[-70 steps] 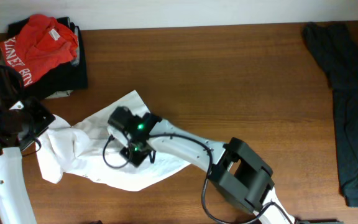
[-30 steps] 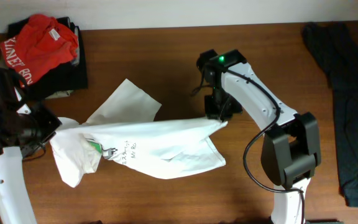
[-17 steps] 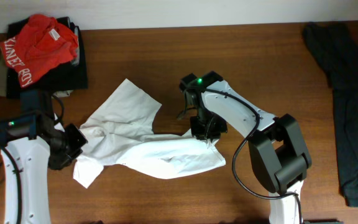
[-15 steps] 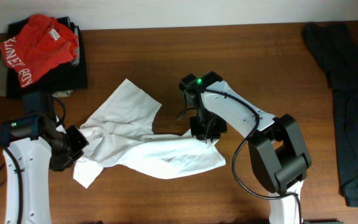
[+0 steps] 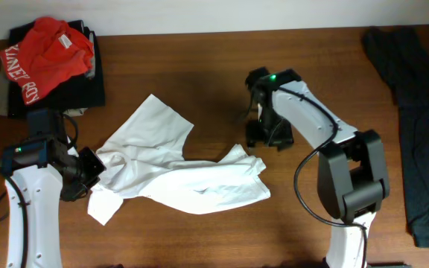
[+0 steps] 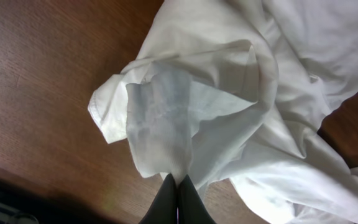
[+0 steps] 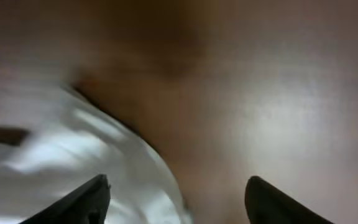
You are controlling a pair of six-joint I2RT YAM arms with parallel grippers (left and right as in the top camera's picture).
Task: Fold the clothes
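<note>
The white T-shirt lies crumpled and stretched left to right across the middle of the brown table, plain side up. My left gripper is at its left end, shut on a fold of the fabric; in the left wrist view the dark fingertips pinch the cloth well above the table. My right gripper hovers slightly above and to the right of the shirt's right corner. It is open, with nothing between its wide-spread fingers, and the blurred shirt edge lies below it.
A red shirt with white lettering tops a dark folded stack at the back left. A long dark garment runs along the right edge of the table.
The right gripper has opened, let go of the shirt's right end and moved up and to the right. That end now rests on the table. The left arm has lowered and holds still.
</note>
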